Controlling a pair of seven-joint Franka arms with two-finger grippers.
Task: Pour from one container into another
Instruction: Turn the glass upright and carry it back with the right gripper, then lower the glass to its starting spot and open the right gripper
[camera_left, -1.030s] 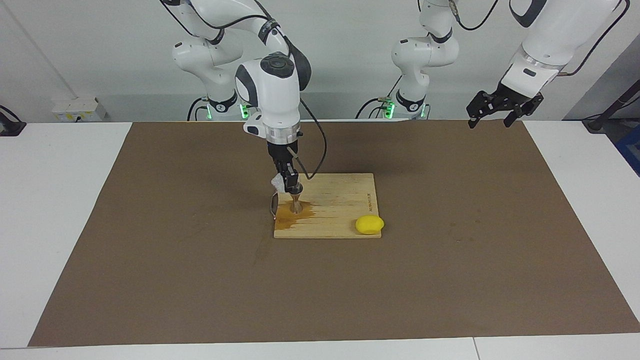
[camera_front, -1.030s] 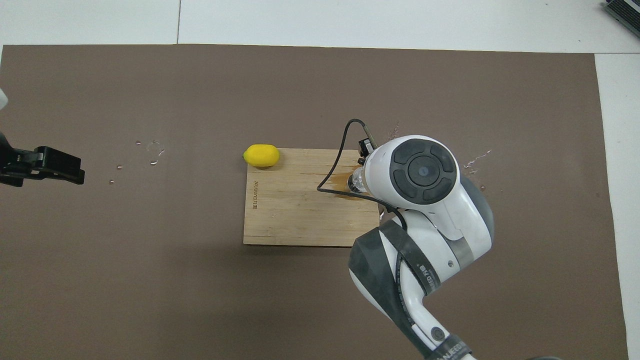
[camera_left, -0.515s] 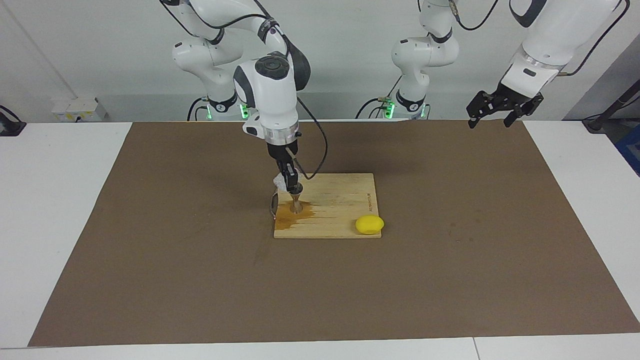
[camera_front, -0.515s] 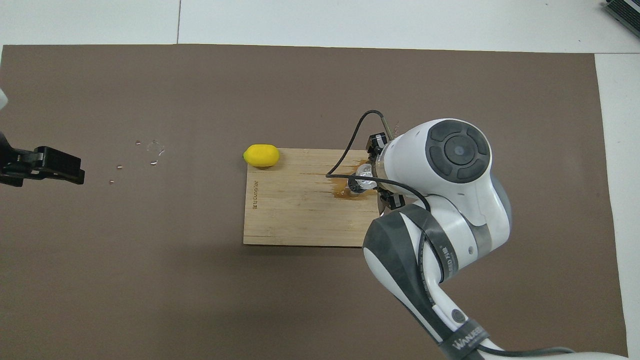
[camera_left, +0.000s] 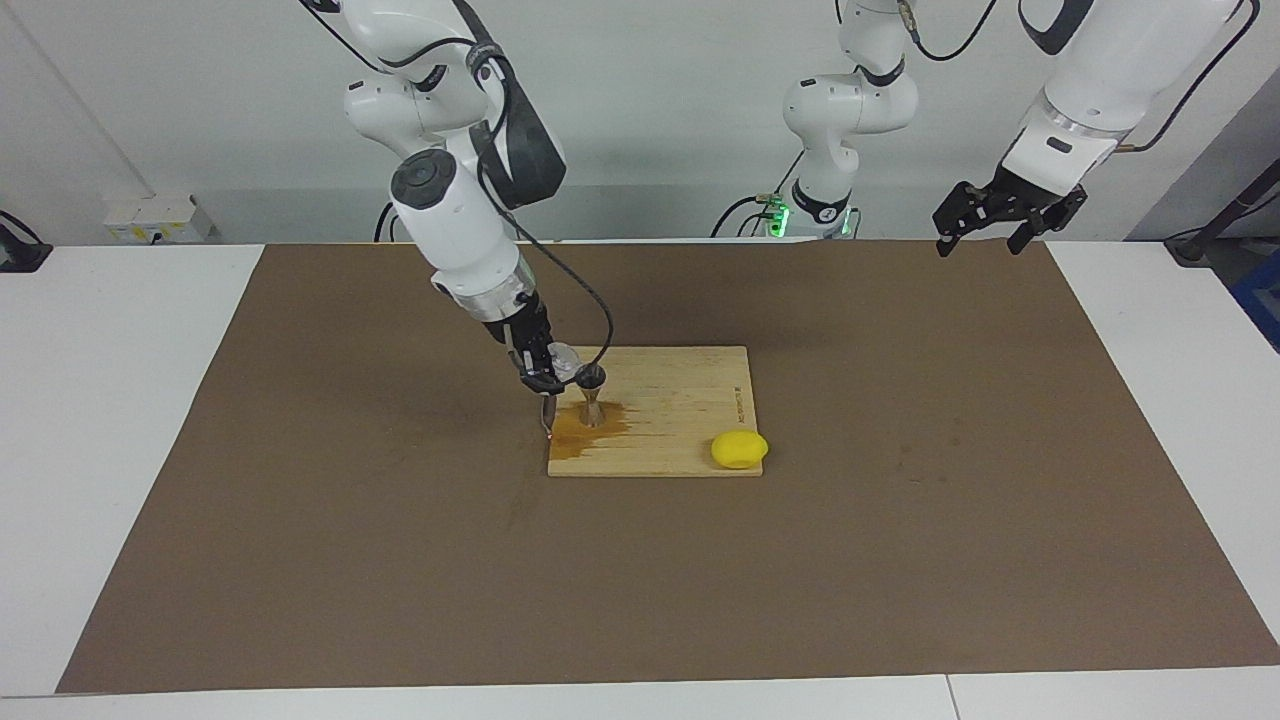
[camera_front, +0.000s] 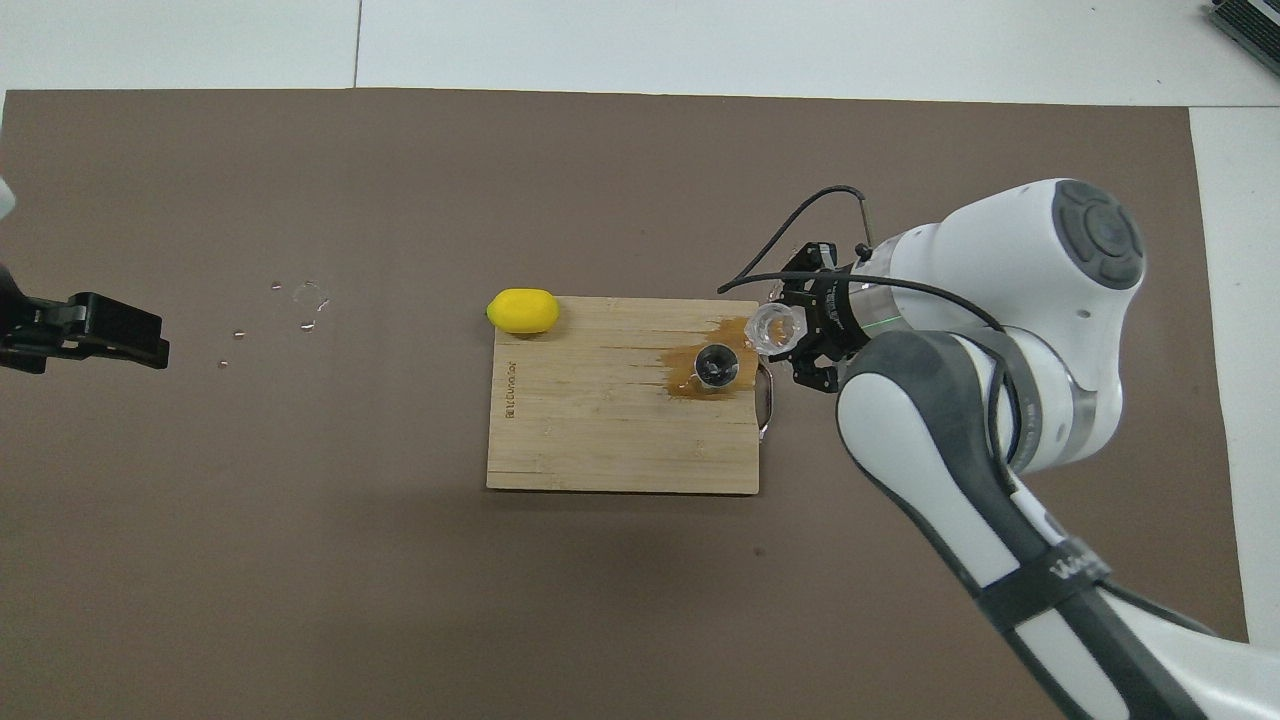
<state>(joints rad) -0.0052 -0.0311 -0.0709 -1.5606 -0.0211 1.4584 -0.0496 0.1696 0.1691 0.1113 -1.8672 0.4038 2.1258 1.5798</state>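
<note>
The silver hourglass jigger (camera_left: 592, 394) stands upright on the wooden board (camera_left: 690, 400), in a dark wet patch; it also shows in the overhead view (camera_front: 716, 366). My right gripper (camera_left: 545, 368) is shut on the small clear glass cup (camera_left: 563, 357) and holds it just above the board's edge, beside the jigger toward the right arm's end. In the overhead view the cup (camera_front: 775, 325) shows its open mouth, with the right gripper (camera_front: 792, 338) around it. My left gripper (camera_left: 1000, 215) waits open, raised over the mat's edge at the left arm's end.
A yellow lemon (camera_left: 739, 449) lies at the board's corner farthest from the robots, toward the left arm's end. The board (camera_front: 600, 430) lies mid-mat. Water drops (camera_front: 305, 296) and spill marks dot the brown mat (camera_left: 900, 560).
The right arm has swung toward its own end of the table. The cup has moved from over the jigger to beside it and turned mouth-up. The left arm has not moved.
</note>
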